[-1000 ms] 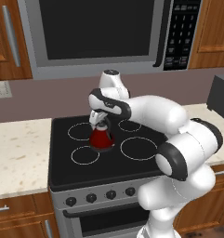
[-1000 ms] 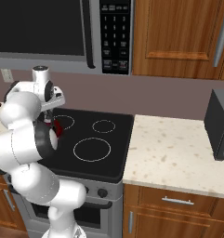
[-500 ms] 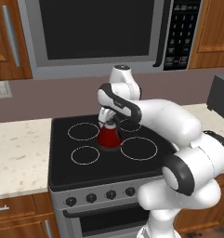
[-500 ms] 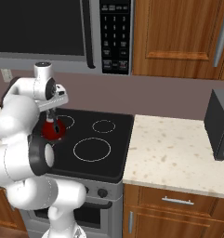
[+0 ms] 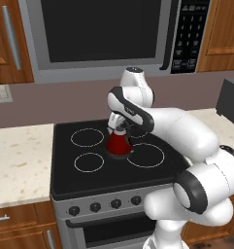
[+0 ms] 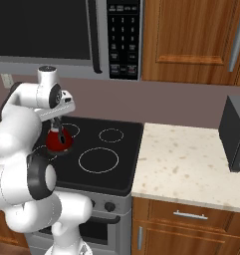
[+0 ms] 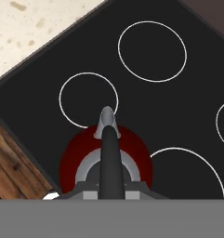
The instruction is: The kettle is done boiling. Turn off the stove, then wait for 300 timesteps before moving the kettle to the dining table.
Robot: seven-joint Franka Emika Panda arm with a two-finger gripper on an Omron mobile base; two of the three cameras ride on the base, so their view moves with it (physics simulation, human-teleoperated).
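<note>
Half the job looks done, by your pictures: your gripper (image 5: 119, 127) is clamped on the dark arched handle of the small red cone-shaped kettle (image 5: 119, 144), held between the white burner rings over the black glass stove (image 5: 79, 181). Carrying it to the dining table remains.

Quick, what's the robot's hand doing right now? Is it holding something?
Gripper: shut on the handle of the red kettle, above the stove.
</note>
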